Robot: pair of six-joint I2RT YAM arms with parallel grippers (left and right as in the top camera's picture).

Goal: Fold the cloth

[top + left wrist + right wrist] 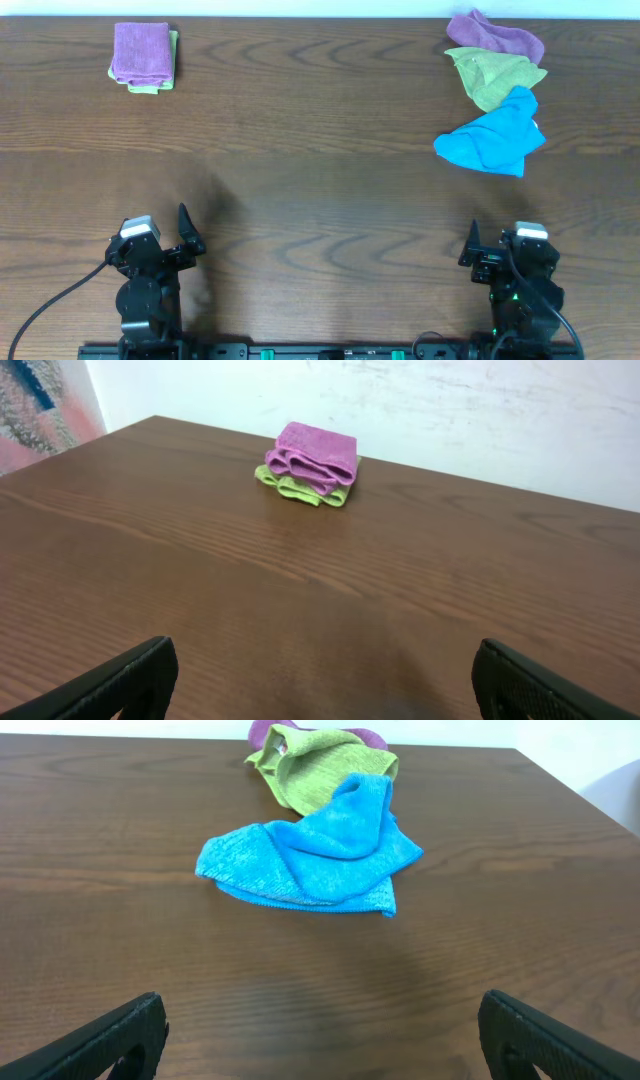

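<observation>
From overhead I see the cloth crumpled on the far right of the table, well ahead of the right gripper. It touches a loose yellow-green cloth just beyond it, and a loose purple cloth lies past that, near the table's back edge.

My right wrist camera shows the same pile from low down. The blue one sits nearest, bunched with a raised fold running toward the green one, and its near edge lies flat on the wood. From here only a sliver of the purple one shows behind the green.

The overhead view alone shows both arms parked at the near edge, well apart. It also shows the folded purple cloth at the far left corner.

My left wrist camera shows that this one rests on a folded yellow-green cloth, which overhead is only a thin fringe.

In each wrist view the fingertips sit at opposite bottom corners with bare wood between them. Both the left gripper and the right one are spread wide, holding nothing.
</observation>
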